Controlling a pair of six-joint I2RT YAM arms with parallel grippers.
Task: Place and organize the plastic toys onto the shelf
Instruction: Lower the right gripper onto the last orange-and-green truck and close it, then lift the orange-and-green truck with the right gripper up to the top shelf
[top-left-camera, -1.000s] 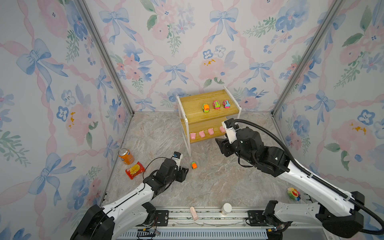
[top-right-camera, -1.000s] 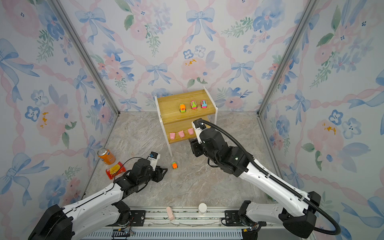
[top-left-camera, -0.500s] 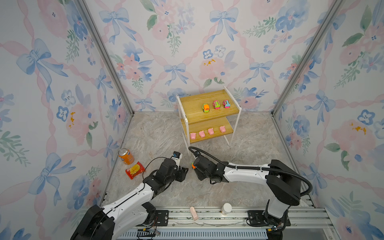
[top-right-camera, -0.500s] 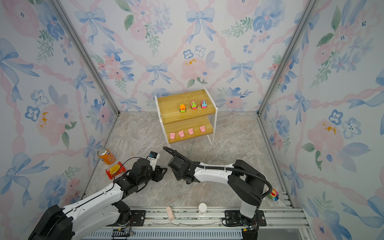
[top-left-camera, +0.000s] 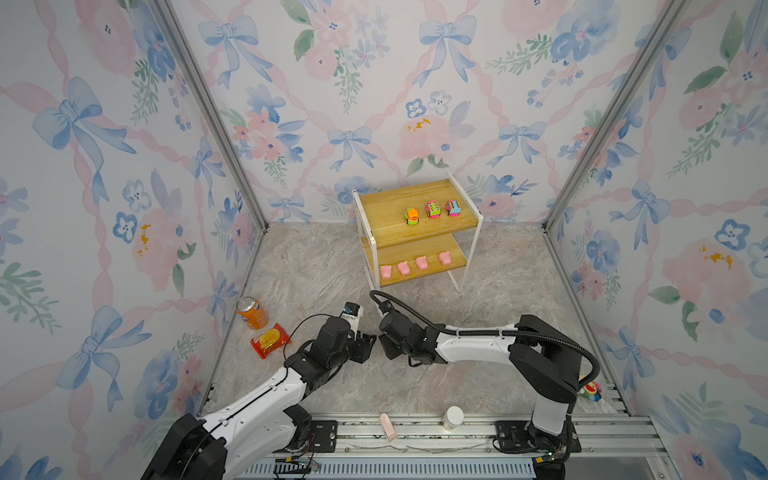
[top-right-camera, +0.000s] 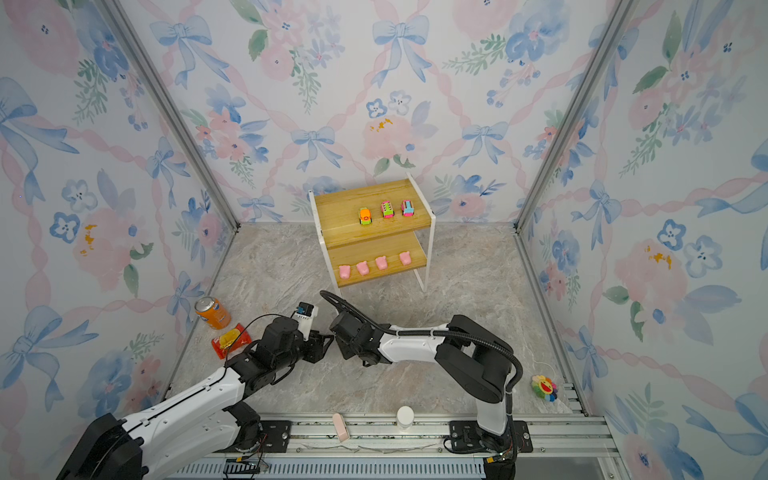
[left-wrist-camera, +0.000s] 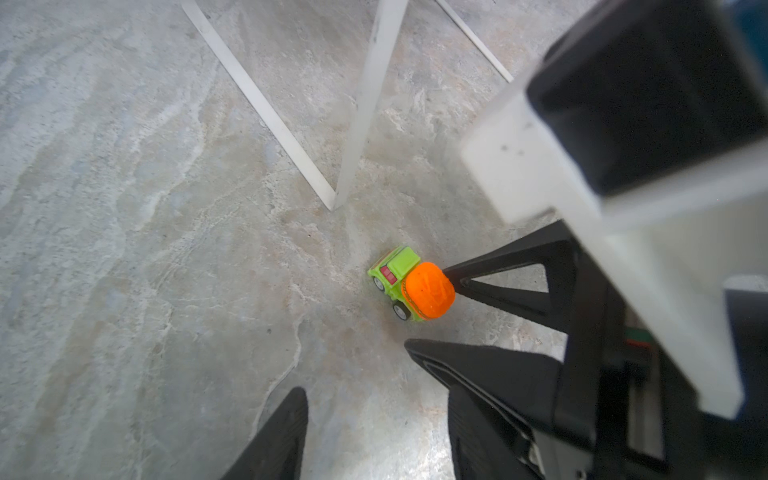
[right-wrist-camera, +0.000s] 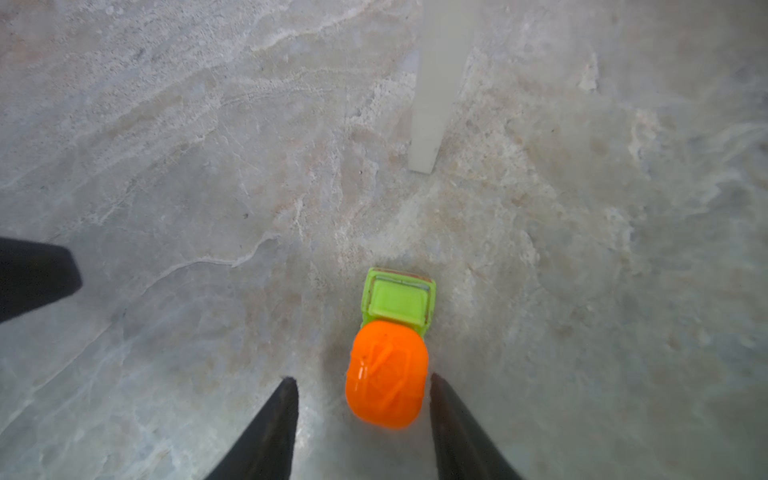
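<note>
- Worktop (top-left-camera: 316, 266) of pale marbled stone, carrying everything else.
- Shelf (top-left-camera: 386, 208) at the back, two wooden tiers in a thin white frame: three cars (top-left-camera: 433, 209) lined up on the top board, four pink pigs (top-left-camera: 422, 262) in a row on the lower one. By the look of it nearly finished, one toy left to bring up.
- Right hand (right-wrist-camera: 360, 384) low over the worktop just in front of the shelf's near leg (right-wrist-camera: 432, 104), jaws apart either side of the last car's orange end, nothing gripped yet. Leg close ahead, easy to clip on a careless lift.
- Left hand (top-left-camera: 365, 347) directly opposite and very near, jaws apart, empty. Crowded spot; a knock between the two hands quite possible.
- Last car (right-wrist-camera: 390, 345), orange-and-green, upright on its wheels on the worktop, hidden between the hands in both top views. Off-centre in the gap, much nearer one fingertip (right-wrist-camera: 442, 403): likely to be shoved, rolled away or squeezed out by its smooth rounded dome on closing.
</note>
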